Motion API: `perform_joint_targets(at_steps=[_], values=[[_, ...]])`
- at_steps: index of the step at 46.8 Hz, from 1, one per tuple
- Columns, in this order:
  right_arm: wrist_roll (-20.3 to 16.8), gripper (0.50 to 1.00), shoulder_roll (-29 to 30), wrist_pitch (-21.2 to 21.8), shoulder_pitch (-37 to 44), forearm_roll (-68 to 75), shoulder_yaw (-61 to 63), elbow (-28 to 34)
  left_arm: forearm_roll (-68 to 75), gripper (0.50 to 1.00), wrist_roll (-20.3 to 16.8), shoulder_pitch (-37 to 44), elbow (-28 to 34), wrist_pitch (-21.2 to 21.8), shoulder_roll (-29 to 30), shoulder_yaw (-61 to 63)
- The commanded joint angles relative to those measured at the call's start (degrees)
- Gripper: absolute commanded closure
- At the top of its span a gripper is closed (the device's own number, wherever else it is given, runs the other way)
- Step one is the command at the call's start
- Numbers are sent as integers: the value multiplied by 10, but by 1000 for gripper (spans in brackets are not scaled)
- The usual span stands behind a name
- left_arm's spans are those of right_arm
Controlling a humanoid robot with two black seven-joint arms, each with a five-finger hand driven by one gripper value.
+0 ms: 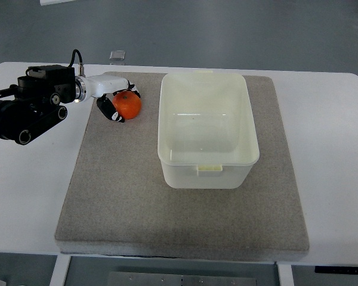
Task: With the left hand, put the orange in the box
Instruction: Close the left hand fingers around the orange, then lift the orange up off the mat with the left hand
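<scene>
The left hand [120, 101] is curled around the orange [129, 106] on the grey mat [125, 190] — a shallow fingertip hold could let it roll away before clearing the plastic box [207, 170] rim.

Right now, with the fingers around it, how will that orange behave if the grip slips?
The orange is round, so it would probably roll, though the grey mat should slow it. Its rind looks smooth, possibly slippery against the left hand. It seems firm enough to hold shape.
</scene>
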Motion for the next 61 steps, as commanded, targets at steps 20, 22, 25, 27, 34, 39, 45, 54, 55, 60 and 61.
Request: perform_joint_targets(at_steps=[20, 22, 25, 27, 34, 39, 45, 54, 55, 60, 61], values=[[0, 568, 0, 1, 0, 0, 0, 0, 0, 1000, 0, -3, -4, 0, 8, 14], [0, 568, 0, 0, 0, 0, 0, 0, -1, 1000, 0, -4, -5, 0, 10, 14], [0, 568, 0, 0, 0, 0, 0, 0, -1, 1000, 0, -9, -6, 0, 12, 14], [0, 568, 0, 1, 0, 0, 0, 0, -3, 1000, 0, -11, -7, 0, 16, 14], [-1, 568, 0, 0, 0, 0, 0, 0, -6, 1000, 0, -17, -18, 0, 41, 6], [0, 568, 0, 0, 0, 0, 0, 0, -8, 1000, -1, -28, -36, -3, 70, 4], [0, 568, 0, 0, 0, 0, 0, 0, -11, 1000, -6, -32, -68, -6, 104, 3], [0, 568, 0, 0, 0, 0, 0, 0, -11, 1000, -14, -32, -134, -8, 171, 1], [0, 568, 0, 0, 0, 0, 0, 0, -11, 1000, -17, -31, -140, -8, 176, 1], [0, 568, 0, 0, 0, 0, 0, 0, -12, 1000, -22, -30, -149, -8, 182, 1], [0, 568, 0, 1, 0, 0, 0, 0, -12, 1000, -23, -30, -149, -8, 182, 1]])
